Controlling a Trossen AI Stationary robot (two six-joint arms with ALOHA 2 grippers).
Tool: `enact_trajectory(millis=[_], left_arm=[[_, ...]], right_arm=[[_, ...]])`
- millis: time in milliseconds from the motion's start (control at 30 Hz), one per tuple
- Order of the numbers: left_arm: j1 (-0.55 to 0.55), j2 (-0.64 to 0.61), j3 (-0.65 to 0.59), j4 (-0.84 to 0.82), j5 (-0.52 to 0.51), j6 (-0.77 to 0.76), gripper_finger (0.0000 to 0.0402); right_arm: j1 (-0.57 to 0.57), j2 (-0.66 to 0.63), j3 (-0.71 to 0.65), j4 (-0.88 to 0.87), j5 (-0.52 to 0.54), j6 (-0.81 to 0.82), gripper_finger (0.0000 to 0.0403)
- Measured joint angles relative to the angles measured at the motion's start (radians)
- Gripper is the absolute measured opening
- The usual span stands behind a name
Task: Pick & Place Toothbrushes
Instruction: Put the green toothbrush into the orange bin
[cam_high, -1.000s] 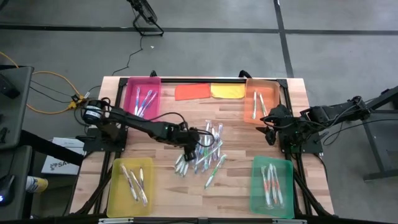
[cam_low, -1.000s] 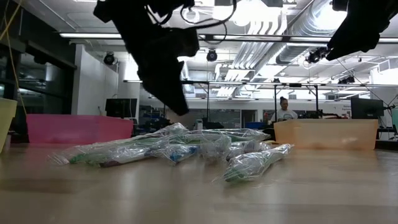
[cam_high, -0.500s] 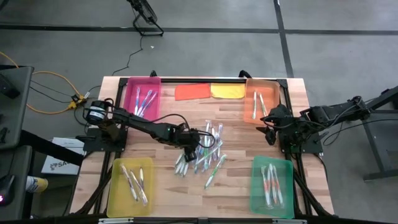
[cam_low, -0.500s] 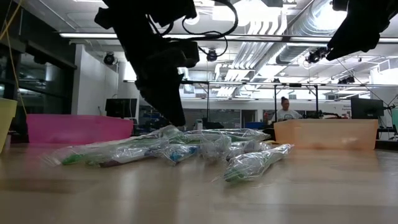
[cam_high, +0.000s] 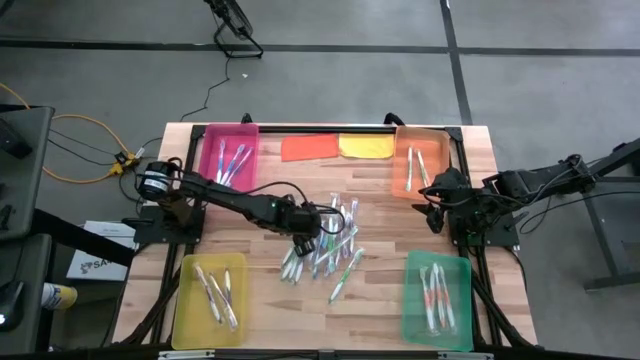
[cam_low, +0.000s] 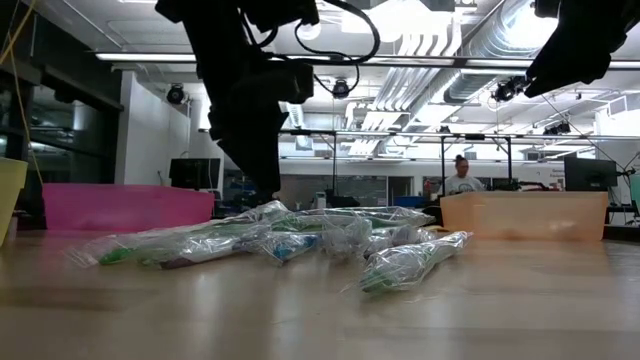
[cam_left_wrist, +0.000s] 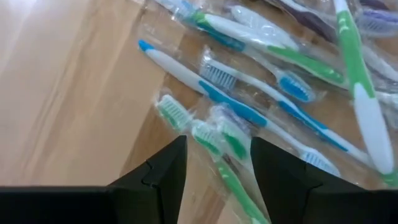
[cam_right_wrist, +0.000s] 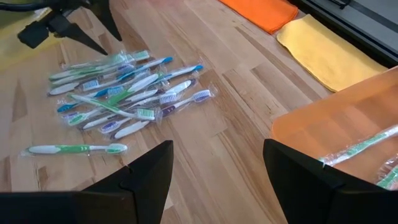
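My left gripper (cam_left_wrist: 217, 171) hangs over the wrapped toothbrushes (cam_high: 325, 245) heaped mid-table, its fingers parted astride a green one (cam_left_wrist: 233, 174) and gripping nothing. My right gripper (cam_right_wrist: 217, 174) waits part open and empty beside the orange tray (cam_high: 418, 172).

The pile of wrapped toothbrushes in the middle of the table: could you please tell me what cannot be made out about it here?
- High view: the left gripper covers the pile's left edge.
- Left wrist view: the green-and-white toothbrush between the fingers runs off the picture's edge.
- Low view: clear wrappers overlap, so no count.
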Motion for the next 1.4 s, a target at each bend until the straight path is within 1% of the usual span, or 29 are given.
enact_trajectory(millis=[233,467,533,767,900,1233,1400], left_arm=[[0.000,0.024,0.000,0.040,0.025,-0.005,0.0172],[0.000,0.046,0.000,0.055,0.056,-0.012,0.0172],[0.000,0.051,-0.004,0.038,0.072,-0.027,0.0172],[0.000,0.064,-0.001,0.078,0.077,-0.038,0.0167],[0.000,0.064,-0.001,0.077,0.077,-0.038,0.0135],[0.000,0.060,-0.001,0.078,0.113,-0.031,0.0010],[0.001,0.044,0.001,0.095,0.158,-0.023,0.0004]], right_arm=[[0.000,0.000,0.000,-0.003,0.000,0.003,0.0243],[0.000,0.000,0.000,-0.003,0.000,0.003,0.0243],[0.000,0.000,0.000,-0.004,0.000,0.003,0.0243],[0.000,0.000,0.000,-0.009,0.000,0.003,0.0243],[0.000,0.000,0.000,-0.011,0.000,0.003,0.0243],[0.000,0.000,0.000,-0.012,0.000,0.002,0.0243],[0.000,0.000,0.000,-0.011,-0.007,0.003,0.0243]])
